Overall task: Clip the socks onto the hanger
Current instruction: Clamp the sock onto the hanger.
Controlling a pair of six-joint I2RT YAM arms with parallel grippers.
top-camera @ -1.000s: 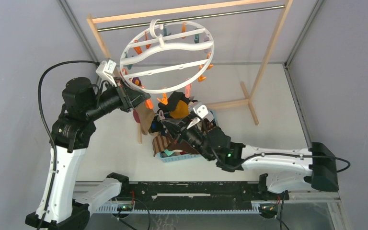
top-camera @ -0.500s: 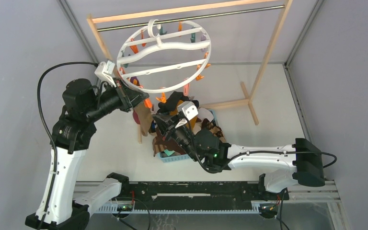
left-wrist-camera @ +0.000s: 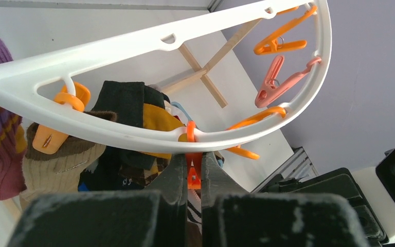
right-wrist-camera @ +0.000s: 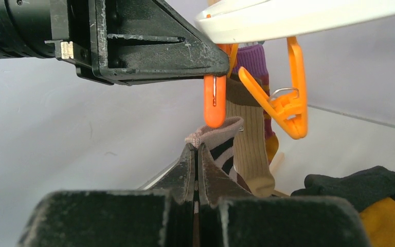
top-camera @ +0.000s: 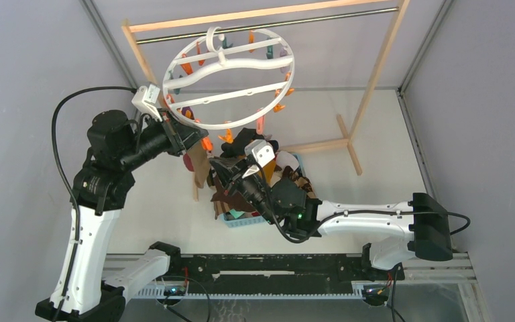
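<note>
The light-blue plastic basket (top-camera: 251, 221) holds heaped mixed-colour socks (left-wrist-camera: 128, 100), my left gripper (left-wrist-camera: 194, 167) clenches an orange clothespin (right-wrist-camera: 213, 105) on the round white plastic hanger (left-wrist-camera: 133, 43), and my right gripper (right-wrist-camera: 196, 152), clamping a striped sock (right-wrist-camera: 218, 139), has moved left to just under that pin.

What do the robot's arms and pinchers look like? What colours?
The left arm and right arm have white shells and chunky black joints, with thin black cables looping beside them. The left gripper and right gripper each have two flat black fingers, scuffed whitish, and a white camera box.
</note>
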